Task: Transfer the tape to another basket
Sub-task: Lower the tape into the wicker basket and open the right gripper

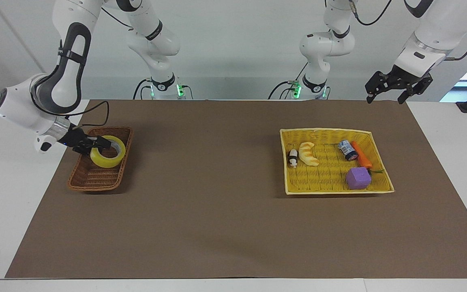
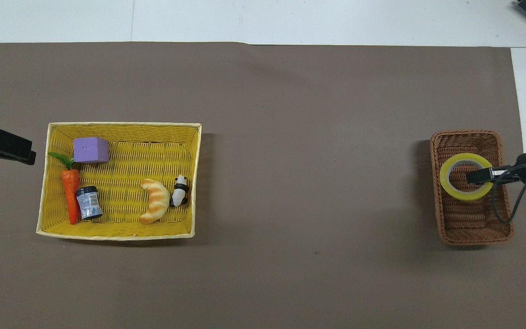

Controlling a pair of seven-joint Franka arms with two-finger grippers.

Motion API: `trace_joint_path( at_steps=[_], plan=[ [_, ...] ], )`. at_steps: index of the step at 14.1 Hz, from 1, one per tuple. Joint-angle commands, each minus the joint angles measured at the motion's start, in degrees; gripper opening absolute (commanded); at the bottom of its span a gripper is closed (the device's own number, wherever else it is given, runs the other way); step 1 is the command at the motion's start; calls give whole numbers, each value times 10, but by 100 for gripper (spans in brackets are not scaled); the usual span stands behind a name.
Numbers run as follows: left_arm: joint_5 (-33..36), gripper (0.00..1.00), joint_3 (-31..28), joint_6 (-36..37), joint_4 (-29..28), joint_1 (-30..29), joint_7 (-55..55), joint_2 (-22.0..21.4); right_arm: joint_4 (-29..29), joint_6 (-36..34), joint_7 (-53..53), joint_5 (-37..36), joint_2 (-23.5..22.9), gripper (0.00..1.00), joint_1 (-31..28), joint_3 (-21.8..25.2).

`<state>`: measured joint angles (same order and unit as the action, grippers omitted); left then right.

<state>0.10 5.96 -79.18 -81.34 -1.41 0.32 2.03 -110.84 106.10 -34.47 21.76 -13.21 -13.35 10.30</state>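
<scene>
The yellow tape roll (image 1: 106, 162) is held by my right gripper (image 1: 103, 142), which is shut on the roll's wall with one finger inside the ring. The roll hangs low inside the dark brown wicker basket (image 1: 91, 180), in the half farther from the robots; I cannot tell whether it touches the bottom. In the overhead view the tape (image 2: 466, 195) lies within the basket's rim (image 2: 473, 230), with the right gripper (image 2: 478, 175) on it. My left gripper (image 1: 386, 95) is open and empty, raised over the mat's edge at the left arm's end.
The large yellow basket (image 1: 335, 190) at the left arm's end holds a purple cube (image 1: 358, 178), a carrot (image 1: 362, 158), a small can (image 1: 347, 149), a croissant (image 1: 308, 154) and a panda figure (image 1: 293, 158). A brown mat covers the table.
</scene>
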Motion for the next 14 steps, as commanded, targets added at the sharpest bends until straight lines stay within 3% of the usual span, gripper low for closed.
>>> trace_joint_path(
  at_steps=[1,2,6,7,9,10,14],
  plan=[
    [-3,100,4,-12,-15,-13,4,-12,-31,11,-45,-16,17,0,-18,-6],
    [-3,100,3,-12,-15,-13,4,-12,-34,20,-72,-17,15,0,-20,-6],
    [-3,100,4,-12,-15,-13,4,-12,-56,54,-82,-44,13,40,-20,-7],
    [-3,100,4,-12,-15,-13,4,-12,-56,55,-79,-44,13,52,-20,-7],
    [-3,100,3,-11,-15,-13,4,-12,-54,55,-74,-44,13,93,-19,-8],
    [-3,100,4,-12,-15,-13,4,-12,-50,54,-74,-39,10,100,-20,-8],
    [-3,100,4,-12,-15,-13,4,-12,-16,46,-74,-35,3,100,-19,-10]
  ],
)
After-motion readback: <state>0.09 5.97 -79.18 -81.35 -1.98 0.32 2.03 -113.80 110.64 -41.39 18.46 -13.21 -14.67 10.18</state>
